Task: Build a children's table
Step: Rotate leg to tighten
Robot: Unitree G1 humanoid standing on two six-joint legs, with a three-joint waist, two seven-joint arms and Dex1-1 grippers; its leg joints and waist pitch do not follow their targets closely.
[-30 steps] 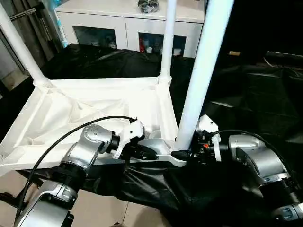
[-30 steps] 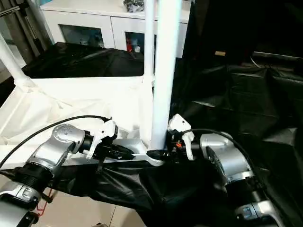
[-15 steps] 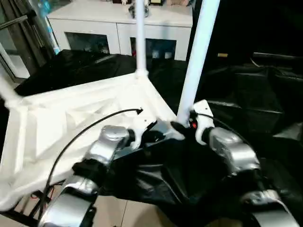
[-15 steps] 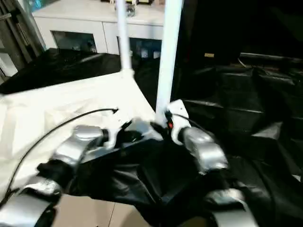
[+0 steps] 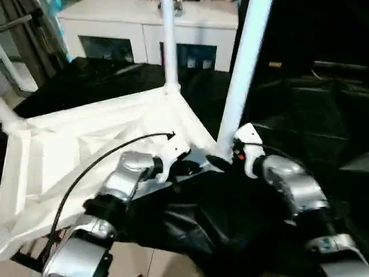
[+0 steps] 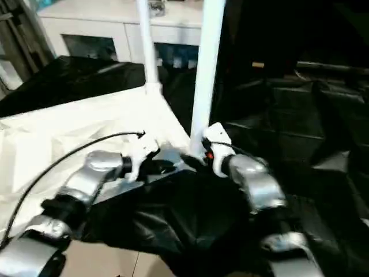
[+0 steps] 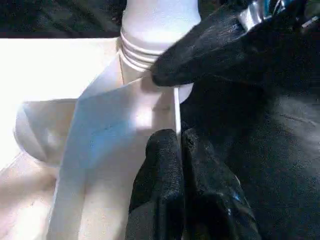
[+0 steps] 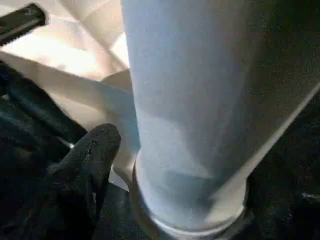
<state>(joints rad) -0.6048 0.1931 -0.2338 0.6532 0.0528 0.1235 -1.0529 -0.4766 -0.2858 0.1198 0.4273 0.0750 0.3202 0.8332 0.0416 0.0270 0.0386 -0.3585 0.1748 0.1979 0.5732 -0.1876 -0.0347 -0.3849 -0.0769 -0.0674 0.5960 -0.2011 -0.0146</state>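
Observation:
The children's table lies upside down: its white tabletop shows the ribbed underside. Three white legs stand up from its corners, one at the near right, one at the far corner, one at the left. My left gripper is shut on the tabletop's thin near rim, just beside the near right corner. My right gripper stands open around the base of the near right leg. One finger sits a little apart from the tube.
A black-draped work table carries the tabletop and spreads to the right in folds. A white cabinet with glass doors stands behind. Pale floor shows below the near edge.
The tabletop has swung, its near right corner going away from me together with both grippers. The view has also shifted. My left gripper keeps its hold on the rim.

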